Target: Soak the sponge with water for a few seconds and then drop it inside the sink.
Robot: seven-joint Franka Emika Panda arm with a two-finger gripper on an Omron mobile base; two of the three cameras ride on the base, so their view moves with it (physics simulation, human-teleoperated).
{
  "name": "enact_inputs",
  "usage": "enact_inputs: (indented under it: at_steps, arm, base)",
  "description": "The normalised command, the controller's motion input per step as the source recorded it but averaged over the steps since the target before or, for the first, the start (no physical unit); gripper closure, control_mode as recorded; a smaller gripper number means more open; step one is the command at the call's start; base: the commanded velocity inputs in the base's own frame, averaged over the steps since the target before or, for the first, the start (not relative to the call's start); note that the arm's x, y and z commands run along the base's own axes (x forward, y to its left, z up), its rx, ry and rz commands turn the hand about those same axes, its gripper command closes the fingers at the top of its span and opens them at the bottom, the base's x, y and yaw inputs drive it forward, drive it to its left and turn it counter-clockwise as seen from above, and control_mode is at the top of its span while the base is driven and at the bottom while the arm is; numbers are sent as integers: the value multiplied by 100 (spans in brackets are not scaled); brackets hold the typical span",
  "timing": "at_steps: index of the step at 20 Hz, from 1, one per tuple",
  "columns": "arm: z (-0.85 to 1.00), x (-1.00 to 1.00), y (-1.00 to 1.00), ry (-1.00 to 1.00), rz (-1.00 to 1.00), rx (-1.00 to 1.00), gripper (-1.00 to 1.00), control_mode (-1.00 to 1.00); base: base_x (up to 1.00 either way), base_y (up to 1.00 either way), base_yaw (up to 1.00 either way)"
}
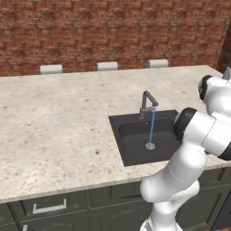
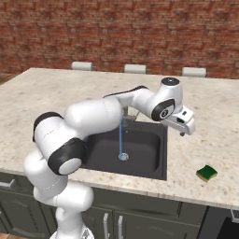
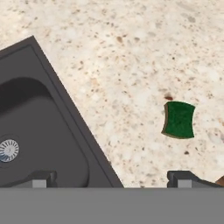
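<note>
1. The pincer (image 3: 112, 178) is seen as two small dark tips set wide apart, with nothing between them; it is held above the desk, right of the sink.
2. The sponge (image 2: 206, 173) is seen lying flat on the speckled beige stone desk (image 2: 56, 93), near the front edge and well apart from the sink's right rim. A green top and a yellow side are shown; from above, its green face (image 3: 178, 120) looks rectangular with slightly pinched sides.
3. The sink (image 2: 154, 170) is a dark charcoal rectangular basin with a wide flat rim and a round silver drain (image 3: 8, 150).
4. The water (image 1: 151, 126) is seen as a thin, straight, light-blue stream from the grey angular faucet (image 1: 147, 100) down to the drain.
5. A rough red brick wall (image 1: 113, 27) is seen behind the desk.
</note>
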Motion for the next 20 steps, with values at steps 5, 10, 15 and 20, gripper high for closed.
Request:
enact_inputs:
  at_steps: [5,10,15,20]
  arm:
    - [-31,0,-42,0,-3,4,-100,-100]
    - [-38,0,-48,0,-3,5,-100,-100]
    - [-39,3,-51,1,-2,4,-100,-100]
    - [-14,0,-53,6,-1,1,-100,-100]
  base:
    - [0,0,0]
    - [0,0,0]
    - [0,0,0]
    - [0,0,0]
